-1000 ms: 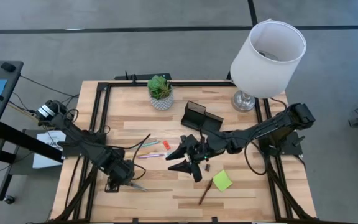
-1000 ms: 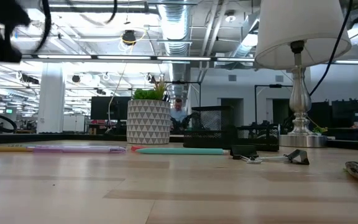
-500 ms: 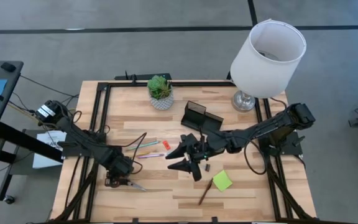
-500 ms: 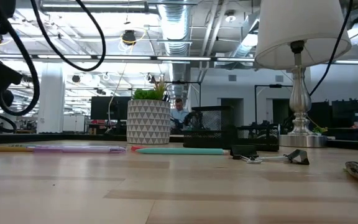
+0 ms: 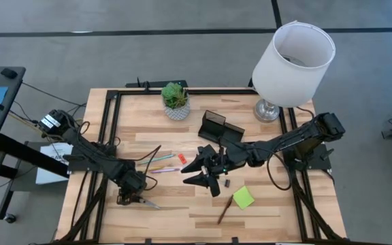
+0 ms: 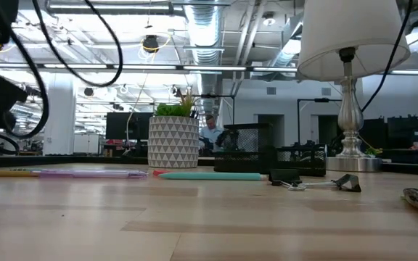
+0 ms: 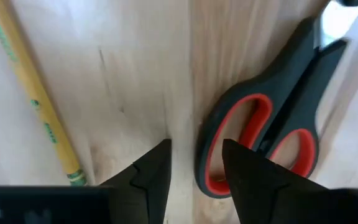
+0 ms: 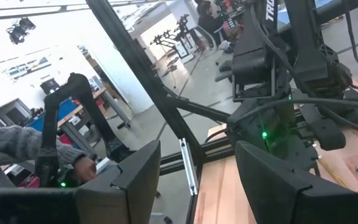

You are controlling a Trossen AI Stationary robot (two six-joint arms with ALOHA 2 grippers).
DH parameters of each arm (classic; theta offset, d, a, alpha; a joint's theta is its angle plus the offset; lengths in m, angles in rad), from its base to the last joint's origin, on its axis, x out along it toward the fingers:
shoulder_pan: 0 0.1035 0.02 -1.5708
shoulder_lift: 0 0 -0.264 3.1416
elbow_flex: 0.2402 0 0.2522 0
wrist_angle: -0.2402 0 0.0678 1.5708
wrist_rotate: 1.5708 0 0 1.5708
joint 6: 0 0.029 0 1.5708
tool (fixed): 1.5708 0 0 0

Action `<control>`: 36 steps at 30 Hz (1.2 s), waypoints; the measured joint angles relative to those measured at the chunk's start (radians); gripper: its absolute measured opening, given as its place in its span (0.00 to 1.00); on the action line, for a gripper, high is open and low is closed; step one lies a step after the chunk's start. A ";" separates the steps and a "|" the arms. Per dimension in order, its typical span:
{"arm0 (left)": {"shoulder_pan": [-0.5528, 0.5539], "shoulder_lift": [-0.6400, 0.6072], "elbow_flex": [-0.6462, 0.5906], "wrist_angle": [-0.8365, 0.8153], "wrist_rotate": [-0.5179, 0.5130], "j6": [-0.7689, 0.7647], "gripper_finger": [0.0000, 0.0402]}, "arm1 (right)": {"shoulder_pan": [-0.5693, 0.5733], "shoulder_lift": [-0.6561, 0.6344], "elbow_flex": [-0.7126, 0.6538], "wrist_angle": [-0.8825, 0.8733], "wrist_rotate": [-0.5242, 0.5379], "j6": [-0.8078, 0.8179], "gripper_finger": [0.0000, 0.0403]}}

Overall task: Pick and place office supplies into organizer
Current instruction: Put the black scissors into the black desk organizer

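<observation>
The red-handled scissors (image 5: 146, 202) lie flat near the table's front left; they also show in the left wrist view (image 7: 272, 124). My left gripper (image 5: 129, 197) points down over their handle end, open by a narrow gap. One finger stands over a handle loop and the other outside it on the wood. My right gripper (image 5: 188, 175) hovers half open and empty at mid-table. The black organizer (image 5: 220, 128) stands behind it. Pens (image 5: 165, 162), the orange-red eraser (image 5: 181, 158), a black clip (image 5: 226, 182), the lime-green sticky pad (image 5: 243, 197) and a brown pencil (image 5: 224, 212) lie on the table. My left gripper comes from above with its fingers on either side of the outer rim of one handle loop (image 7: 201, 155). I cannot tell whether they touch it. The scissors lie flat on the table.
A white patterned plant pot (image 5: 175, 103) stands at the far middle and a lamp (image 5: 292, 58) at the far right. A yellow pencil (image 7: 30, 93) lies beside the scissors. In the low view, a teal pen (image 6: 209, 175) and clips (image 6: 318, 181) lie mid-table.
My left gripper has come down toward the scissors. It is still moving over the handle. The scissors have not moved.
</observation>
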 joint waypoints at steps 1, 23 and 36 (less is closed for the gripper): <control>0.000 -0.003 -0.015 0.016 0.012 -0.007 0.34 | 0.000 0.000 0.000 0.000 0.000 0.000 0.50; -0.010 0.004 -0.011 0.004 -0.082 -0.143 0.04 | 0.000 0.000 0.000 -0.001 0.000 -0.008 0.48; 0.030 0.004 0.236 -0.116 -0.205 -0.138 0.02 | 0.047 0.000 -0.001 -0.289 0.062 -0.159 0.40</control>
